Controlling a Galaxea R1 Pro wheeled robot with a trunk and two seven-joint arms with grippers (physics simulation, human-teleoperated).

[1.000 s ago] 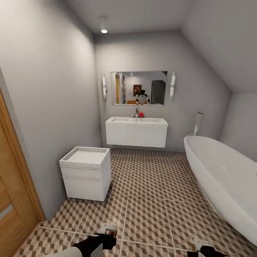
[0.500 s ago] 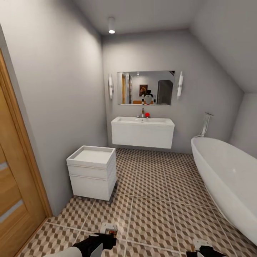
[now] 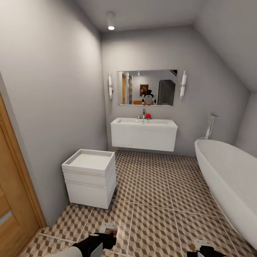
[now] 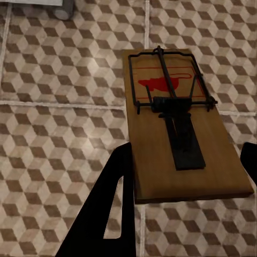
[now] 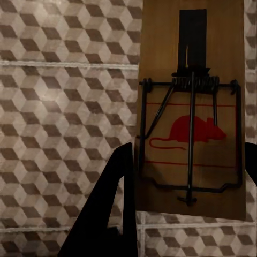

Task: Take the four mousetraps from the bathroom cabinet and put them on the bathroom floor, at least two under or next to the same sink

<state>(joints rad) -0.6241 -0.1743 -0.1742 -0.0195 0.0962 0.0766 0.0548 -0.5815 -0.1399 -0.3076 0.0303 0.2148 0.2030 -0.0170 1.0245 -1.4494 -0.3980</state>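
My left gripper (image 3: 103, 240) hangs low over the bathroom floor (image 3: 153, 200), shut on a mousetrap (image 3: 109, 228). In the left wrist view that mousetrap (image 4: 182, 123) is a tan board with a dark spring bar and a red mouse print, clamped between the black fingers (image 4: 115, 203) of the left gripper (image 4: 187, 155). My right gripper (image 3: 205, 251) is shut on a second mousetrap (image 3: 198, 245); the right wrist view shows this mousetrap (image 5: 193, 107) held in the right gripper (image 5: 187, 155) above the cube-patterned tiles (image 5: 64, 107). The white bathroom sink (image 3: 144, 135) hangs on the far wall. The cabinet is in view.
A low white drawer unit (image 3: 89, 176) stands by the left wall. A rounded white bathtub (image 3: 228, 178) runs along the right side. An orange wooden door (image 3: 14, 200) is at the near left. A mirror (image 3: 147, 87) hangs above the sink. Open tiles lie between these.
The whole picture has shifted slightly as the camera moved. Both grippers keep their mousetraps at the bottom of the view.
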